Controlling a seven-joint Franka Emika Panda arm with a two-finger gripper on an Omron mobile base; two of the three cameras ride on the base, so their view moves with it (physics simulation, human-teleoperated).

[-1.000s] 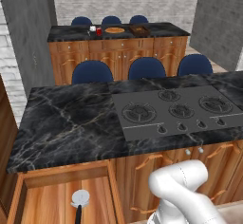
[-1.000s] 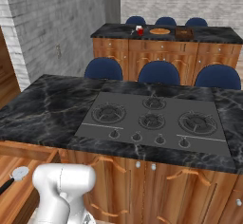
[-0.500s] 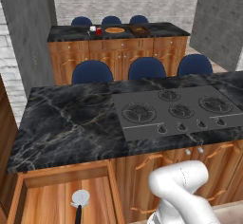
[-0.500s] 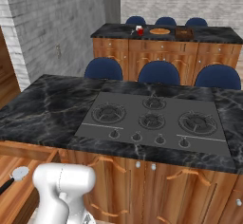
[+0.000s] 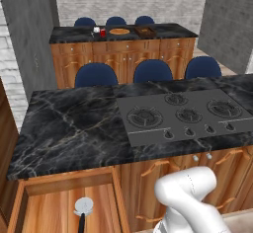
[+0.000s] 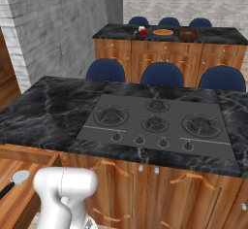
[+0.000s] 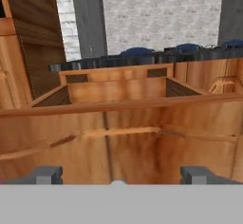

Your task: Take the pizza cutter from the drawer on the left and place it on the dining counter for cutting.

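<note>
The drawer (image 5: 69, 181) stands pulled out at the lower left, under the island's edge. In it lies the pizza cutter (image 5: 82, 209), round silver wheel toward the island, dark handle toward me; it also shows at the left edge as the pizza cutter (image 6: 18, 177). In the hand view my gripper (image 7: 121, 176) is open, its fingertips (image 7: 45, 174) wide apart, low in front of the drawer (image 7: 118, 107). A small pale bump sits between the tips; I cannot tell if it is the knob. The dining counter (image 5: 168, 29) stands far back, also seen as the dining counter (image 6: 218, 35).
The marble island with the gas cooktop (image 5: 180, 116) lies between me and the far counter. Three blue chairs (image 5: 153, 71) stand behind it. A pizza (image 5: 119, 31), a red cup (image 5: 103, 32) and a brown box (image 5: 144, 30) sit on the far counter. A grey wall (image 6: 58, 24) rises at left.
</note>
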